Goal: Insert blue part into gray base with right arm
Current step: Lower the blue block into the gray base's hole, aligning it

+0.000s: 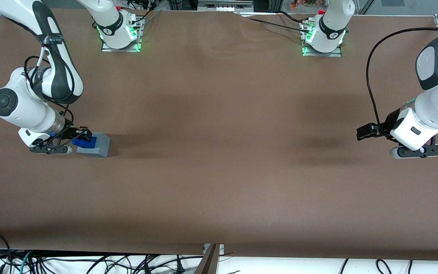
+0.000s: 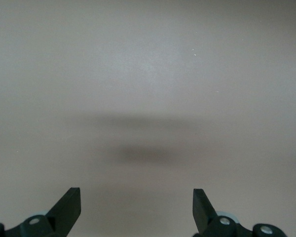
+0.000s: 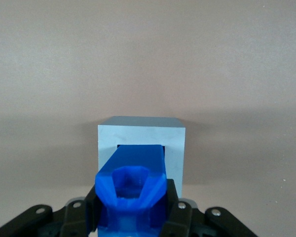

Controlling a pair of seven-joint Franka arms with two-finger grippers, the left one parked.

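Observation:
The gray base (image 1: 96, 146) stands on the brown table toward the working arm's end. My right gripper (image 1: 79, 137) hangs above it, shut on the blue part (image 1: 86, 142), which leans onto the base's top. In the right wrist view the blue part (image 3: 133, 185) sits clamped between the two black fingers (image 3: 176, 210), and its forward end reaches into the square recess of the gray base (image 3: 175, 148). The recess is mostly covered by the part.
The brown table (image 1: 219, 160) stretches wide toward the parked arm's end. Two arm mounts (image 1: 120, 36) with green lights stand at the edge farthest from the front camera. Cables hang below the nearest edge.

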